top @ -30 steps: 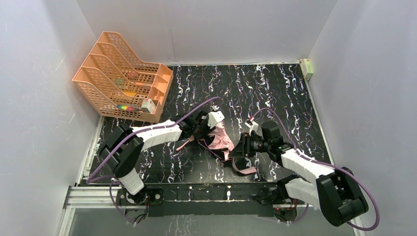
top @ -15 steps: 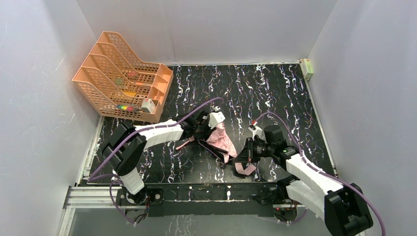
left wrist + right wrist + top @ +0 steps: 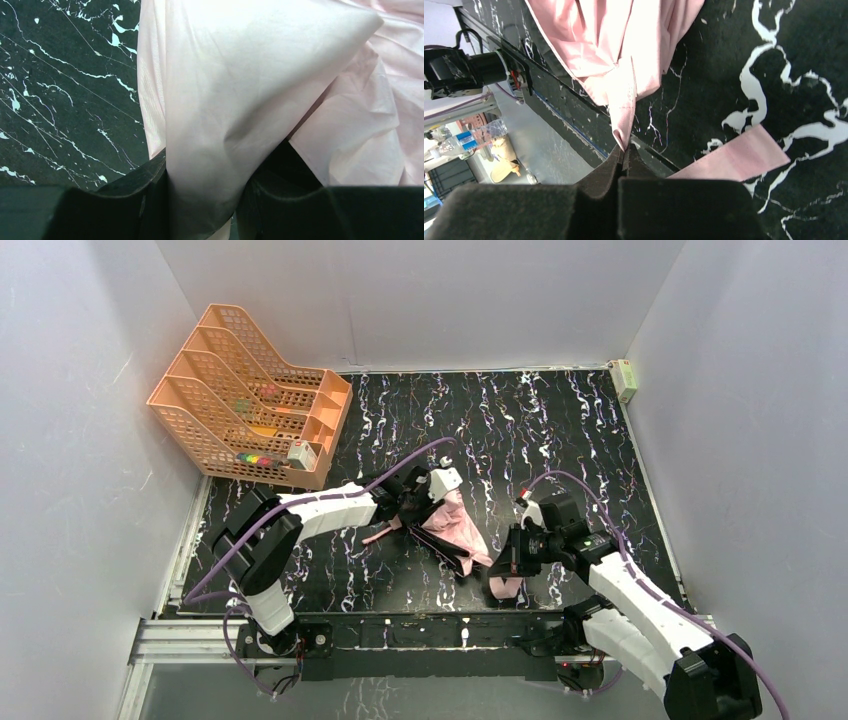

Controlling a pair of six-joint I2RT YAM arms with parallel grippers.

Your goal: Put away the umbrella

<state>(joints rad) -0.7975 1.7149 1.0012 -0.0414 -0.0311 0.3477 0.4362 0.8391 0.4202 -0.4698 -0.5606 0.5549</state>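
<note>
Where the black marbled table [image 3: 560,430] fills the top view, the umbrella [image 3: 455,530] lies crumpled just below the frame's middle, pale pink fabric uppermost with black ribs showing, between the two arms. Left gripper [image 3: 425,502]: at the bundle's upper-left end, jaws clamped on a thick fold of pink fabric. Right gripper [image 3: 498,568]: at the lower-right end near the table's front edge, jaws pinched tight on the umbrella's pink strap; orange file rack [image 3: 245,400] stands well apart at upper left.
</note>
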